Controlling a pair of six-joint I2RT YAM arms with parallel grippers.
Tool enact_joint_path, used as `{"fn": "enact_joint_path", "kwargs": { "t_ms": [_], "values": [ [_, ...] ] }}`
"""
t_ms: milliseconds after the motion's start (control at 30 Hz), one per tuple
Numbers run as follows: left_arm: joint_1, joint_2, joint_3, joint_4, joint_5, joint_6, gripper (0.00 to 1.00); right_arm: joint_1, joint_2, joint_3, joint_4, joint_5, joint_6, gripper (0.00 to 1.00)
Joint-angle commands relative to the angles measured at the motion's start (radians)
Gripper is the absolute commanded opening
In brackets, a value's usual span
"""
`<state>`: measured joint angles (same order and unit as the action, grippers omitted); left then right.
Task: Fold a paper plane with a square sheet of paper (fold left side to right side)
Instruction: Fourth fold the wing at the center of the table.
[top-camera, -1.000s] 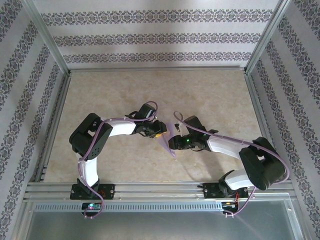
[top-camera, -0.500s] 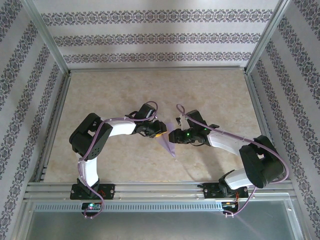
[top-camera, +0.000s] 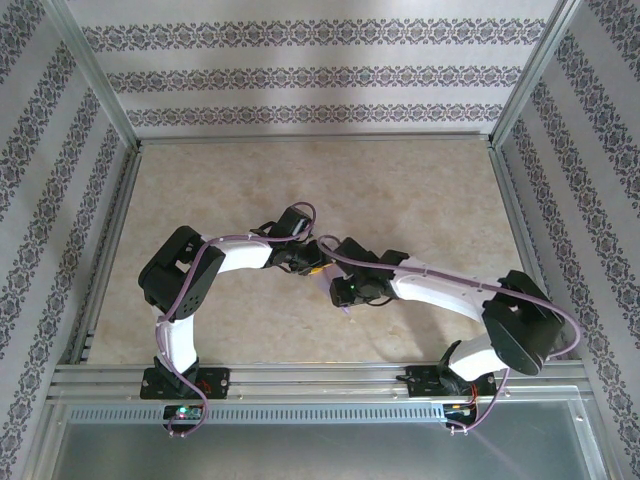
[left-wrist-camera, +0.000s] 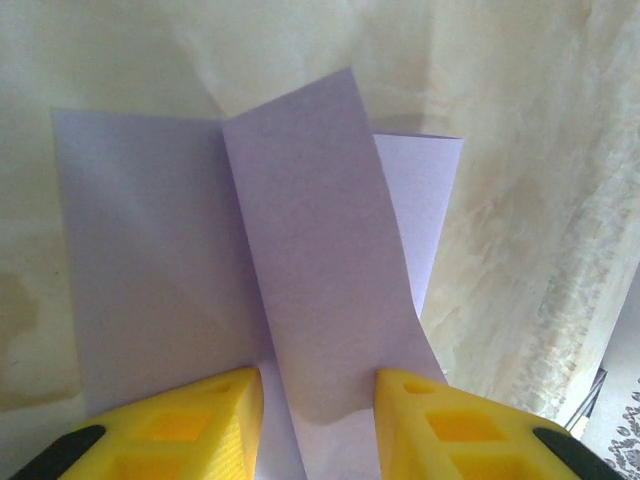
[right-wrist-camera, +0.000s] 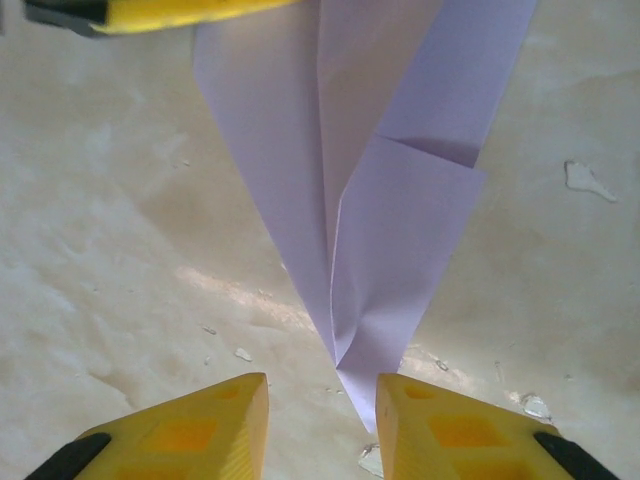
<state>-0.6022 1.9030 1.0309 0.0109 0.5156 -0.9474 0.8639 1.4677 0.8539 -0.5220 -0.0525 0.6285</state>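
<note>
The lavender paper (left-wrist-camera: 310, 250) lies folded on the beige table as a narrow dart, a long raised flap running down its middle. My left gripper (left-wrist-camera: 318, 400) stands at its wide end, yellow fingers apart, the flap between them and brushing the right finger (left-wrist-camera: 440, 420). In the right wrist view the paper (right-wrist-camera: 380, 220) tapers to a point that lies between the spread fingers of my right gripper (right-wrist-camera: 322, 400), close to the right one. From above, the left gripper (top-camera: 315, 268) and right gripper (top-camera: 338, 290) nearly meet over the paper (top-camera: 344, 303), which is mostly hidden.
The left gripper's yellow finger (right-wrist-camera: 170, 12) shows at the top of the right wrist view. Small white flecks (right-wrist-camera: 585, 180) lie on the table. Patterned walls and aluminium rails (top-camera: 310, 378) enclose the table; the arms' bases stand at the near edge.
The right arm has swung left and down over the paper, bringing its gripper onto the pointed end beside the left gripper. Its jaws have narrowed slightly. The left arm has stayed put.
</note>
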Motion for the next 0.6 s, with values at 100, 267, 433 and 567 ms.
{"fn": "enact_joint_path", "kwargs": {
  "t_ms": [100,267,433,567],
  "values": [
    [-0.01,0.002,0.005,-0.062,-0.032,0.019,0.36,0.062,0.084,0.039,-0.075,0.129,0.072,0.32],
    [-0.01,0.003,0.007,-0.063,-0.032,0.021,0.36,0.087,0.138,0.066,-0.082,0.153,0.064,0.29],
    [-0.01,0.005,0.007,-0.065,-0.032,0.021,0.36,0.096,0.162,0.079,-0.085,0.164,0.059,0.27],
    [-0.01,0.004,0.008,-0.064,-0.032,0.021,0.36,0.1,0.174,0.081,-0.087,0.165,0.06,0.24]
  ]
}}
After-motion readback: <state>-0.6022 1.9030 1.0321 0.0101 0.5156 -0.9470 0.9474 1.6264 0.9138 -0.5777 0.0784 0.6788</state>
